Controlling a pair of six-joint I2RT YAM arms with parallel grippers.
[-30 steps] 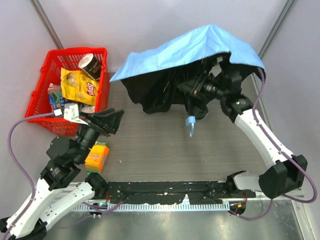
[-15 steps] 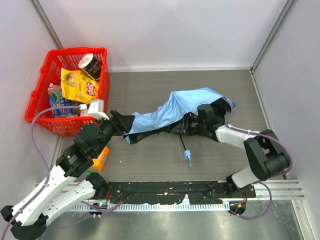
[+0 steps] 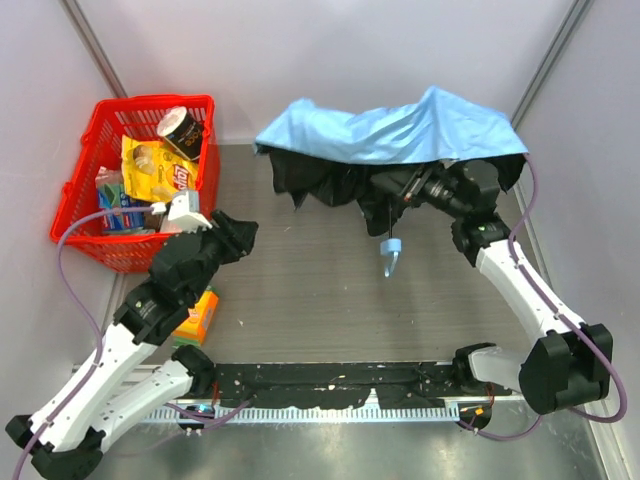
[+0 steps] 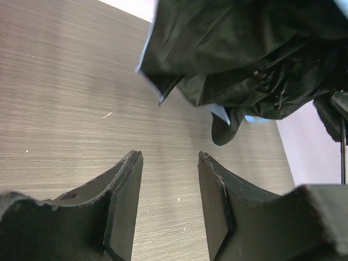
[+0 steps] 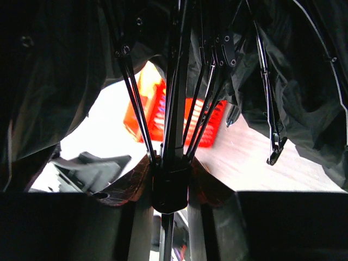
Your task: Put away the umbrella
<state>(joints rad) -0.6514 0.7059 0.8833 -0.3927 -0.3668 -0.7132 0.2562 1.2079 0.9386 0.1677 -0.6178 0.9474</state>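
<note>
Right gripper (image 5: 170, 176) is squeezing the shaft (image 5: 175, 98) of the sky-blue umbrella (image 3: 400, 130); left gripper (image 4: 168, 157) is hovering near the umbrella, fingers (image 4: 124, 185) apart, over the gray wood-grain table (image 3: 300, 300) between pale walls (image 3: 350, 60).

room: bench (image 3: 300, 300) centre open between the arms | far: umbrella (image 3: 400, 130) canopy overhangs, black folds hang low | mid: its handle (image 3: 391, 256) dangles | left: red basket (image 3: 150, 101), orange box (image 3: 196, 318) block the edge

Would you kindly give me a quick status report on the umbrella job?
Left claw open, empty. Right claw shut on umbrella, spread open. Red basket at left, apart from it.
</note>
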